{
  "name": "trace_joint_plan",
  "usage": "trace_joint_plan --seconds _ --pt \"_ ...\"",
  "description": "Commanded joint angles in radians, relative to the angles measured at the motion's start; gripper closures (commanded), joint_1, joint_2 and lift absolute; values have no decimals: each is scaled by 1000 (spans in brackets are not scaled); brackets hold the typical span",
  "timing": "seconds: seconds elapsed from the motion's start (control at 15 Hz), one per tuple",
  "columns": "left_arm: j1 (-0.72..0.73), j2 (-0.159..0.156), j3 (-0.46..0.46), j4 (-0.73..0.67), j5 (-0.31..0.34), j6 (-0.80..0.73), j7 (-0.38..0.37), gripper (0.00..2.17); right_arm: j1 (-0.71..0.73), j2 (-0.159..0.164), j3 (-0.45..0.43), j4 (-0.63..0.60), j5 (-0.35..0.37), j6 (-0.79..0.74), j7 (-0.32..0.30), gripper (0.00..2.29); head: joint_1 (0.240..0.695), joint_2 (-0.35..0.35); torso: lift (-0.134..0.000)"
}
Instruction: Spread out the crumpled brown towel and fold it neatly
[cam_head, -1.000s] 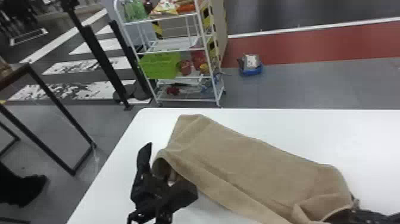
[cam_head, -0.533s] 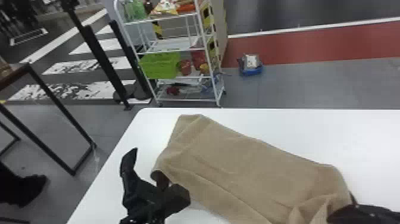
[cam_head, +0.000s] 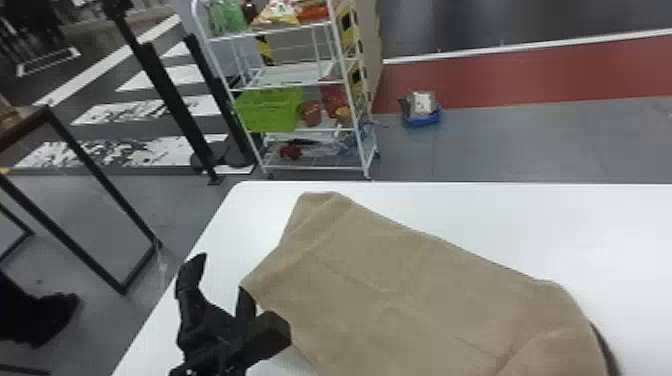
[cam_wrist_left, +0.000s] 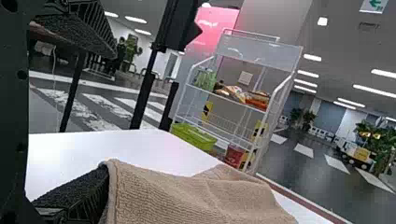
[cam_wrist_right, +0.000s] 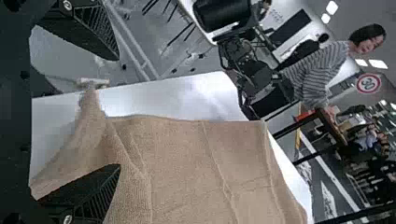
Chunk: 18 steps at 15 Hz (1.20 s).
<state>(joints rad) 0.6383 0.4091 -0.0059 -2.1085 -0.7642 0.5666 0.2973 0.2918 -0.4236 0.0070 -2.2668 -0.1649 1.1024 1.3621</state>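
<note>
One towel (cam_head: 425, 290) slants across the head view's lower centre, its left corner beside the wide-spread left gripper (cam_head: 221, 274); the right gripper (cam_wrist_right: 116, 112), also wide, has one finger against cloth.

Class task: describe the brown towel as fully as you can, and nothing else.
The brown towel is a plain, light-brown cloth with a soft-looking, finely ribbed surface and a narrow hem. It lies slantwise on the white table, mostly spread but creased, one corner pointing toward the far edge. Its left edge meets one finger of the open left gripper; nearer the right, cloth drapes over one finger of the open right gripper.
</note>
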Motion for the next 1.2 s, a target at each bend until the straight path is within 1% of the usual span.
trace_joint_plan --seconds 0.0,0.07,0.13,0.2,0.33,0.4,0.47,0.53,0.6,0.67,0.73,0.87,0.93,1.0,1.07,1.13 --pt "3 -10 50 -13 -10 -24 -50 46 -40 26 -87 20 -174 143 5 63 695 350 -122" --pt "15 -20 101 -19 -20 -101 -104 46 -69 57 -143 56 -265 238 5 60 695 350 -122" --pt "29 -44 153 -30 -43 -202 -173 46 -97 59 -173 101 -340 296 5 56 695 350 -122" --pt "38 -62 188 -39 -56 -261 -230 49 -103 62 -185 124 -372 299 5 46 695 350 -122" --pt "41 -70 241 -76 -64 -288 -366 49 -105 95 -180 132 -343 268 5 39 695 350 -122" --pt "46 -93 294 -96 -63 -417 -480 49 -117 109 -168 139 -329 262 5 53 695 350 -122" --pt "47 -124 340 -111 -50 -546 -569 49 -126 123 -156 151 -324 259 5 60 695 350 -122" --pt "47 -138 366 -128 -26 -583 -612 43 -128 129 -150 153 -321 244 5 66 695 350 -122" --pt "44 -142 411 -146 5 -635 -725 46 -128 129 -140 153 -306 231 3 73 695 350 -122" --pt "29 -159 462 -148 23 -693 -814 43 -129 134 -139 151 -297 225 -9 76 695 350 -122" --pt "15 -173 485 -148 14 -693 -831 39 -131 134 -140 151 -297 225 -14 80 695 350 -122" --pt "-26 -171 509 -130 -37 -598 -846 39 -131 138 -148 148 -297 225 -38 83 695 350 -122" --pt "-49 -171 521 -110 -41 -567 -833 39 -131 138 -148 148 -294 225 -54 83 695 350 -122" --pt "-57 -173 531 -102 -29 -555 -816 39 -131 140 -142 148 -285 225 -64 90 695 350 -122" --pt "-57 -182 531 -111 6 -518 -771 39 -131 141 -140 148 -272 225 -74 97 695 350 -122" --pt "-51 -201 529 -136 63 -466 -731 46 -129 140 -143 139 -254 225 -94 117 695 350 -122"
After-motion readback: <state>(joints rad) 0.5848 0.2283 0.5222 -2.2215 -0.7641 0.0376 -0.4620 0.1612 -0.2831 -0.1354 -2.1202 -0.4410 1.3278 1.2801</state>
